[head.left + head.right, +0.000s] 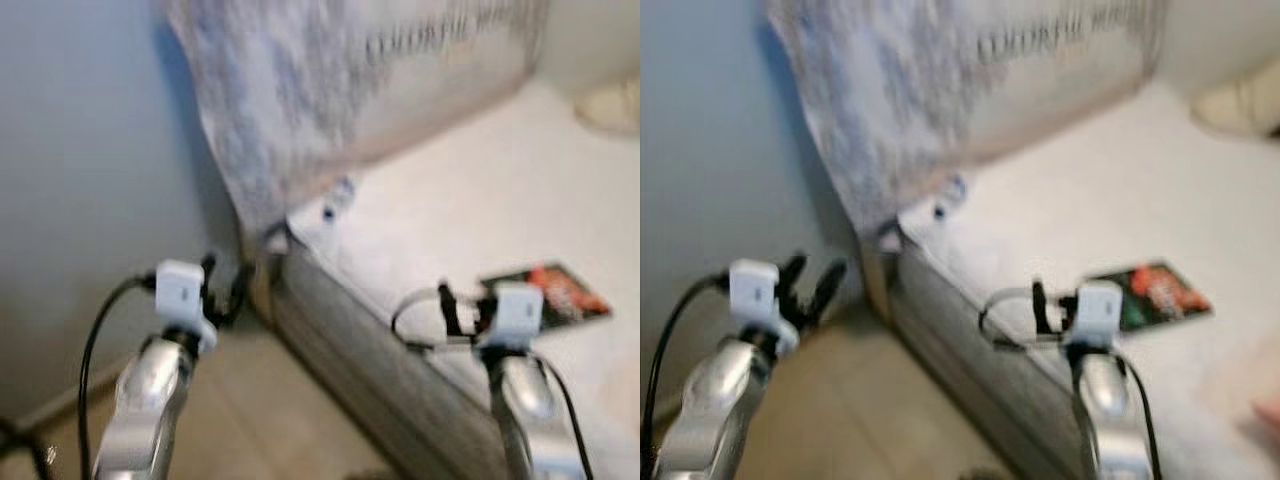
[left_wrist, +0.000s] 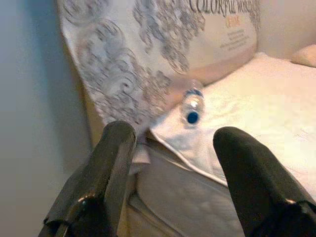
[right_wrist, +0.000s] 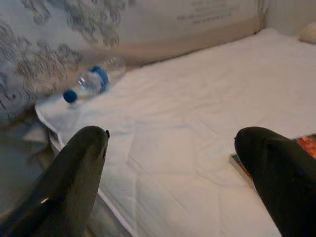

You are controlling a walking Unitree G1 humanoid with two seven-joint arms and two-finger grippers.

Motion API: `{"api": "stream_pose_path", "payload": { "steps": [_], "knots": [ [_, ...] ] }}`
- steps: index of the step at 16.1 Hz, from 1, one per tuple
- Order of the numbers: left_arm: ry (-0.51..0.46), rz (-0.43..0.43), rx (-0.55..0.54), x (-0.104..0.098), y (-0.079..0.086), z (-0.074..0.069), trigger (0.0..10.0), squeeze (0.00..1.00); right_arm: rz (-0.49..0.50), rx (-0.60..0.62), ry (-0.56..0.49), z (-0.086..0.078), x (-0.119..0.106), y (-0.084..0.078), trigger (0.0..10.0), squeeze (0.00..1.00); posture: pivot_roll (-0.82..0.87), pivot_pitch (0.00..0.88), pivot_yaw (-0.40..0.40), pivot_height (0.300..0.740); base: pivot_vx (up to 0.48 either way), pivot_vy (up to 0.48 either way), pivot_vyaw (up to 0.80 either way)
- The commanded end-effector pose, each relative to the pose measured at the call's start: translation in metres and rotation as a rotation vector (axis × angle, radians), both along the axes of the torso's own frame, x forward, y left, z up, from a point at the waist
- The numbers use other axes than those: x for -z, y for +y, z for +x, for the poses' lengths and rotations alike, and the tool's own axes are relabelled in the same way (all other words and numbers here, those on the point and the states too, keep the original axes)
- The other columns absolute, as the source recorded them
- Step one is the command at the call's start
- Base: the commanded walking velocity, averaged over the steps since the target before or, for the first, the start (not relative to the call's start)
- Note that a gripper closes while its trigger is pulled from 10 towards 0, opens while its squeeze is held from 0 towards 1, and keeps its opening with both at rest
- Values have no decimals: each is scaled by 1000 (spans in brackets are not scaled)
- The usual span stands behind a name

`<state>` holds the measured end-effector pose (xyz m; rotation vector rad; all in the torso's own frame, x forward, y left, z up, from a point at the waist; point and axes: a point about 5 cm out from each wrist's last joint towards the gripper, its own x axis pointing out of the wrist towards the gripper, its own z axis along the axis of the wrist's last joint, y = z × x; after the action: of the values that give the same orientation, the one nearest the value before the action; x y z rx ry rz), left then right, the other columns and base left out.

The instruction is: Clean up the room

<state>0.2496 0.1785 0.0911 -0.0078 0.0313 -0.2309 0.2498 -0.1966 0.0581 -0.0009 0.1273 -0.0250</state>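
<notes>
Both claws are raised in front of the head camera, and both are held wide with nothing between the fingers. From the right wrist, the right claw [image 3: 173, 163] is seen aimed across the bed [image 3: 207, 113], its two fingers spread far apart over the white quilted cover. The left claw [image 2: 177, 168] is likewise spread, and is pointed at the bed's near corner from the floor side, beside the grey wall [image 1: 80, 150].

A bottle [image 3: 91, 81] is seen lying on its side at that corner of the bed, close to the mattress edge, with its blue cap turned outward and its base against the pillow [image 2: 148, 49]. The pillow is propped upright at the head of the bed, which is probably why the bottle has come to rest against it rather than rolling off. A packet [image 1: 548, 292], dark with red print, is laid flat on the cover just beside the right claw; what it contains cannot be told.

The head views are blurred, so the robot is judged to be moving. The spread fingers and the aim of the left wrist suggest that a grasp is being prepared, most likely on the bottle, which is not yet reached. Because the bottle is round and near the edge, a careless touch could send it to the floor [image 1: 260, 410].
</notes>
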Motion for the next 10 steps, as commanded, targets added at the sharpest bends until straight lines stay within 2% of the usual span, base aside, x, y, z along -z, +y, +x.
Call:
{"api": "stream_pose_path", "payload": {
  "steps": [1,4,7,9,10],
  "knots": [
    [7,18,16,1,2,0,10000,0,12,20,-16,0,-1,-1,10000,0,3,0,-32,740,0,480,-619],
    [10,8,36,2,3,4,10000,0,7,23,-21,0,-1,0,10000,0,2,0,-25,740,0,480,-619],
    [17,37,64,2,3,10,10000,0,3,26,-21,1,0,1,10000,0,-2,0,-21,740,0,480,-621],
    [32,38,49,4,1,15,10000,0,1,45,-10,0,2,-3,10000,0,-8,0,-20,740,0,0,-622],
    [24,18,51,3,1,14,10000,1000,-7,61,-2,-2,4,-5,10000,0,-12,0,-19,740,0,0,-606]
  ]
}}
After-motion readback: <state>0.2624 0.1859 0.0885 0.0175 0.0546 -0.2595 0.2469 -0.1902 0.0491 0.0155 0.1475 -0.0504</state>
